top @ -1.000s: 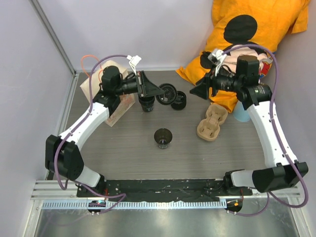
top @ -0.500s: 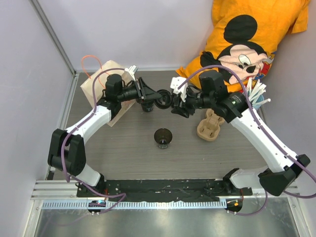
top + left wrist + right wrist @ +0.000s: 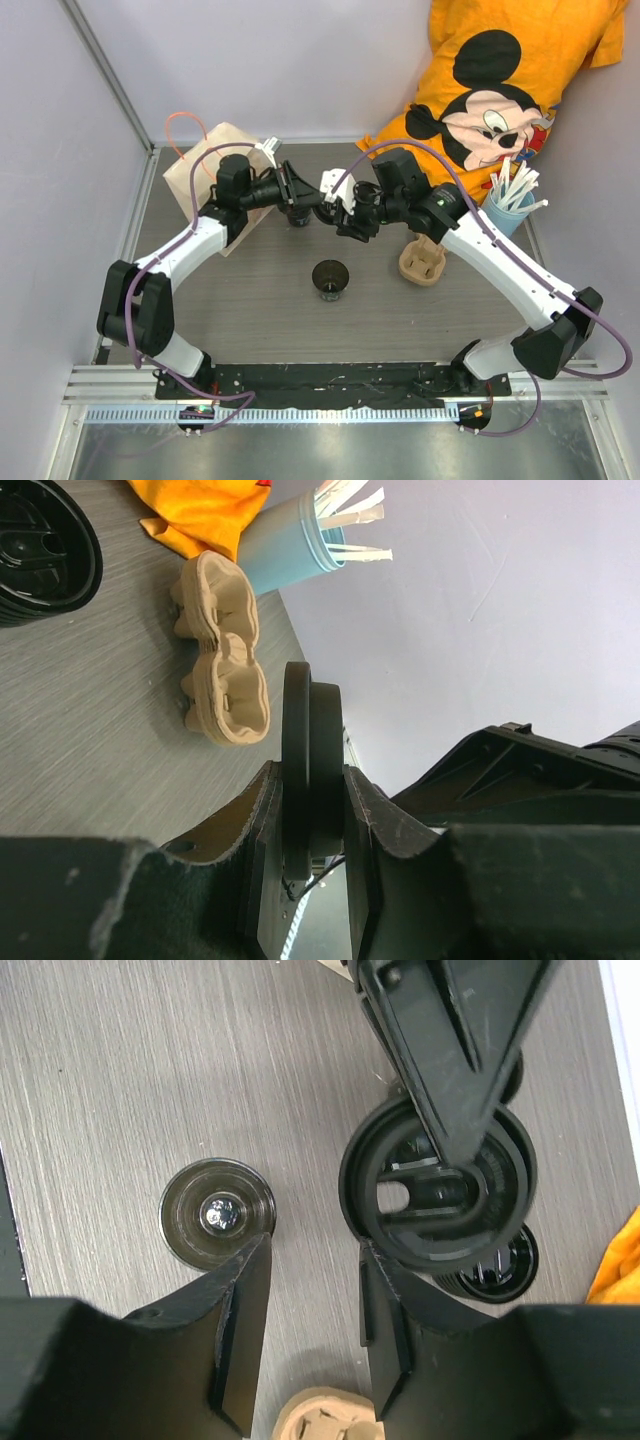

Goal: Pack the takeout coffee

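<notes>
Black and open-topped, the takeout coffee cup [image 3: 330, 278] is set upright on the table [image 3: 250, 320]. Beyond it, the right gripper [image 3: 315, 1290] is held apart beside a black lid, and the left gripper [image 3: 310, 780] is clamped on that lid [image 3: 300, 710]. Farthest back, a cartoon mouse [image 3: 480, 115] is printed on an orange shirt [image 3: 580, 40].

Grey wood-grain tabletop [image 3: 250, 300]; pale lavender walls [image 3: 280, 60] on three sides; metal rail [image 3: 330, 412] along near edge; orange cartoon-mouse shirt [image 3: 570, 70] draped far-right corner.
</notes>
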You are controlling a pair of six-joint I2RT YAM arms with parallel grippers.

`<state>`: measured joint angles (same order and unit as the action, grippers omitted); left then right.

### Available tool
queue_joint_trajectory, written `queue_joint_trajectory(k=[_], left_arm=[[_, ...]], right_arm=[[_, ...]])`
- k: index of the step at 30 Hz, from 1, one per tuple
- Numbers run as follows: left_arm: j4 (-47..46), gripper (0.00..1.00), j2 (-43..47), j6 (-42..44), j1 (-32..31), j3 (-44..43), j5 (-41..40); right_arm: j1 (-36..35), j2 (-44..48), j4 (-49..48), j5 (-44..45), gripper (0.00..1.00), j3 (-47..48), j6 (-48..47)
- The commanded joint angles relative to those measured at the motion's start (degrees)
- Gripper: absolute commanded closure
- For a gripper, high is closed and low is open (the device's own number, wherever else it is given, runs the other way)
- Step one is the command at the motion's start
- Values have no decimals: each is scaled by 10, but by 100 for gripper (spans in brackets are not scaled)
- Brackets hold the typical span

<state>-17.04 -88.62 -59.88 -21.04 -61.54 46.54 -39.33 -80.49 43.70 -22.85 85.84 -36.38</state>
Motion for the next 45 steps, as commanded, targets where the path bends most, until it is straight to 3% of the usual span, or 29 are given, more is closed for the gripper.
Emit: queue_joint_trajectory(k=[1, 20, 32, 40, 45], left_arm=[[-20, 89, 17, -6, -5, 5, 1], [-21, 89, 20, -5, -9, 5, 12], [-21, 89, 26, -9, -13, 2, 20], [-20, 89, 28, -7, -13, 5, 21], [-21, 89, 26, -8, -13, 2, 22]], right_arm=[[-16, -12, -41, 11, 57, 0, -5], [-24, -40, -64, 51, 67, -8, -36], [-24, -58, -67, 60, 82, 0, -61], [-24, -48, -51, 55, 87, 13, -70], [-24, -53, -41, 58, 99, 21, -86]])
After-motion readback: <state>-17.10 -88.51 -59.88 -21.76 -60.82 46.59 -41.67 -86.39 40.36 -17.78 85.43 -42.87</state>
